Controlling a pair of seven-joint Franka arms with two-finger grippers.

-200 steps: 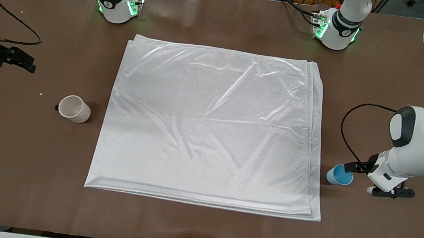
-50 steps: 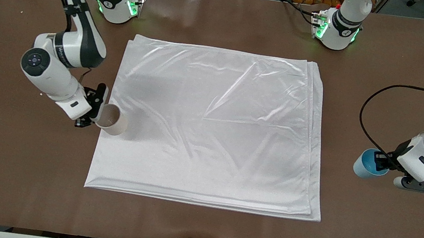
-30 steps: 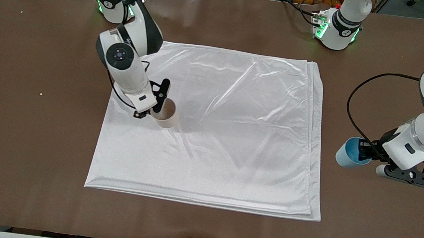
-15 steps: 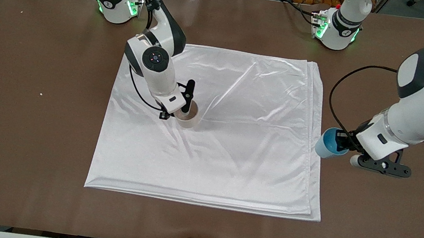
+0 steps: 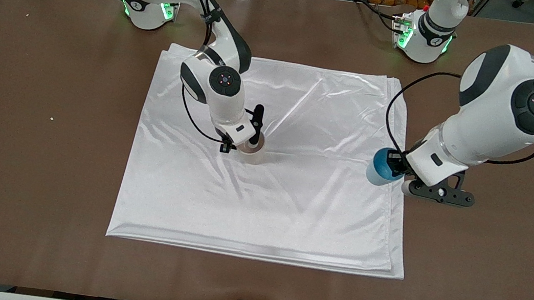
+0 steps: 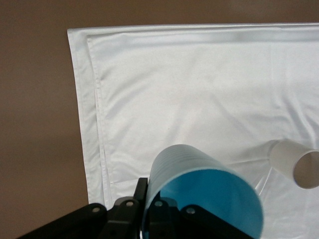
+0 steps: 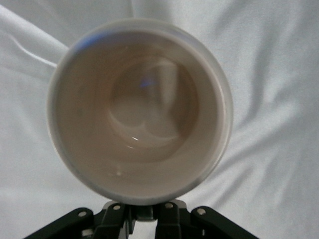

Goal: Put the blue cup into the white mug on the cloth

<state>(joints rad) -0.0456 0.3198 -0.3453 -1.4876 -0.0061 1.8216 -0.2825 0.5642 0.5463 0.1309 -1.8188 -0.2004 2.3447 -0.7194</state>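
Note:
My right gripper is shut on the white mug by its handle side, over the middle of the cloth. In the right wrist view the mug is upright with its pale inside empty, and my right gripper grips its rim side. My left gripper is shut on the blue cup, tilted, over the cloth's edge toward the left arm's end. In the left wrist view the blue cup fills the foreground, my left gripper pinches its wall, and the mug shows farther off.
The cloth also shows in the left wrist view and in the right wrist view. The brown table surrounds the cloth. A small white speck lies on the table toward the right arm's end.
My right gripper carried the mug from the bare table onto the cloth's middle. My left gripper lifted the blue cup and moved it from the table to over the cloth's edge.

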